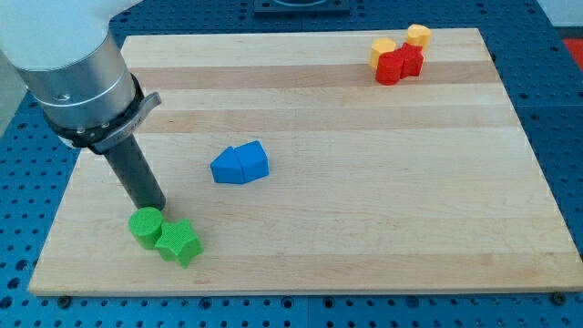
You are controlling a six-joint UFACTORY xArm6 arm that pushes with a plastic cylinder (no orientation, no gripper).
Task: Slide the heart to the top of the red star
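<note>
Two red blocks sit touching at the view's top right: one (392,67) on the right looks like the red star, and the shape of the other (413,60) is unclear. A yellow hexagon touches the left red block's top edge. A second yellow block (418,35) sits just above the right red one. My tip (154,208) is far away at the view's lower left, right against the top edge of a green cylinder (145,227).
A green star (178,242) touches the green cylinder's lower right, near the board's bottom edge (273,290). Two blue blocks (240,164) sit joined together left of the board's centre. The arm's grey body (77,73) covers the board's top left corner.
</note>
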